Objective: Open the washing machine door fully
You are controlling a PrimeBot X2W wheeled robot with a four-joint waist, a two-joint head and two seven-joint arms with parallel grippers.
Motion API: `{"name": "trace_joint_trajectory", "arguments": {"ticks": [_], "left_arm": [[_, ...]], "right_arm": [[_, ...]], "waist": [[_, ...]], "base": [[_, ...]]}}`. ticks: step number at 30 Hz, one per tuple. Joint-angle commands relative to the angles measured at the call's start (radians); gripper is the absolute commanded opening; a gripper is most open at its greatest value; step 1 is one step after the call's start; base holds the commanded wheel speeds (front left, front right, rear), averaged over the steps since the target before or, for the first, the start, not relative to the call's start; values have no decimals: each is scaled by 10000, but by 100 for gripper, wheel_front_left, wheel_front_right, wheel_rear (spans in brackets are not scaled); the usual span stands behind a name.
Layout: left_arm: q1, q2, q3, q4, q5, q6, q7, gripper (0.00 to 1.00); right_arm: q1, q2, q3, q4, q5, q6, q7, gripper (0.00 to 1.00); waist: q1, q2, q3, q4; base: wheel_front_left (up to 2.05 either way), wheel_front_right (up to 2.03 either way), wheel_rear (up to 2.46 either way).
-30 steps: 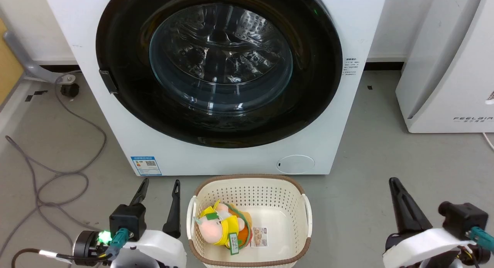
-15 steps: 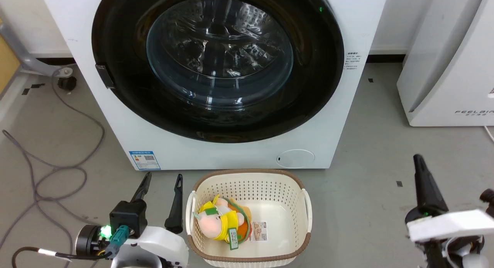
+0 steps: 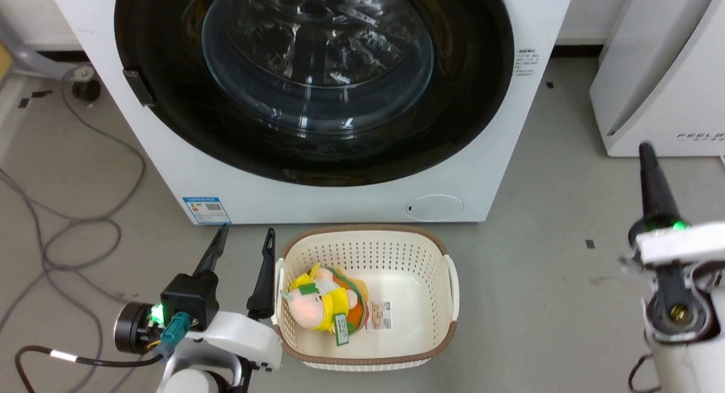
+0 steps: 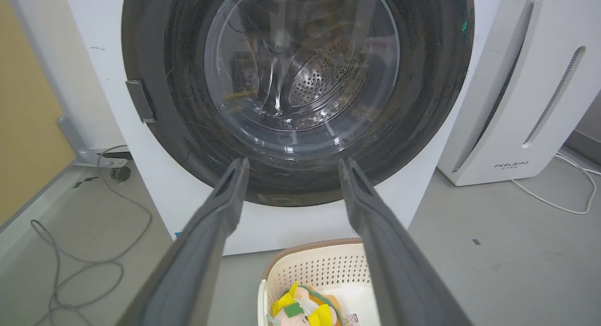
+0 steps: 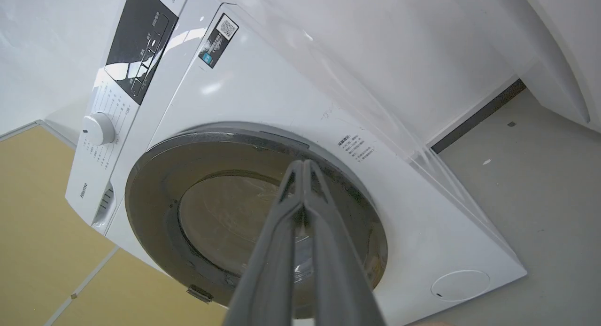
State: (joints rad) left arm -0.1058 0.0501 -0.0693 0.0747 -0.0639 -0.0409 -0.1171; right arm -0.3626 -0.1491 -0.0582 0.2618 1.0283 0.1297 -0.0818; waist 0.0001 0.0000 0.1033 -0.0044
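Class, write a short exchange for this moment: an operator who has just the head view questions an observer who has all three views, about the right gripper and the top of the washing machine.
Operator: In the head view, one dark finger of the right gripper is all I can make out. Are its fingers apart?
Observer: No. The right wrist view shows both fingers pressed together along their length, with nothing between them.
Operator: The top of the washing machine is cut off in my picture. What is up there?
Observer: The right wrist view shows a glossy dark control panel at the top of the front, with a round white knob next to it.
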Motion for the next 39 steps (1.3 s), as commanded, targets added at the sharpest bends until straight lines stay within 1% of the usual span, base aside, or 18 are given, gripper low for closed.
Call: {"name": "trace_joint_trajectory", "arguments": {"ticks": [1, 9, 15, 20, 25, 32, 39], "left_arm": [[-176, 28, -17, -24, -49, -56, -91, 100], [-653, 56, -27, -281, -88, -165, -258, 100], [-969, 60, -87, -416, -126, -254, -384, 100], [-1163, 63, -137, -497, -163, -324, -489, 100], [-1328, 65, -161, -550, -200, -390, -593, 100], [-1543, 65, -175, -552, -243, -476, -739, 100], [-1783, 52, -255, -522, -298, -559, -885, 100]], "right_arm": [[-362, -139, 28, 148, 363, 6, -60, 0], [-2508, -952, 752, 1336, 1693, 6, -172, 0], [-4269, -1444, 1673, 2407, 2530, 7, -129, 0], [-5785, -1698, 2626, 3478, 3138, 7, 122, 0], [-7311, -1816, 3642, 4608, 3632, 7, 678, 0], [-9153, -1827, 5004, 6119, 4180, 8, 1817, 0], [-10591, -1713, 6145, 7144, 4736, 8, 2940, 0]], "waist": [[-1, 0, 102, 26], [-1, 0, 831, 104], [-1, 0, 1333, 177], [-1, 0, 1692, 212], [-1, 0, 2009, 230], [-1, 0, 2402, 226], [-1, 0, 2754, 232]], "base": [[0, 0, 0], [0, 0, 0], [0, 0, 0], [0, 0, 0], [0, 0, 0], [0, 0, 0], [0, 0, 0]]}}
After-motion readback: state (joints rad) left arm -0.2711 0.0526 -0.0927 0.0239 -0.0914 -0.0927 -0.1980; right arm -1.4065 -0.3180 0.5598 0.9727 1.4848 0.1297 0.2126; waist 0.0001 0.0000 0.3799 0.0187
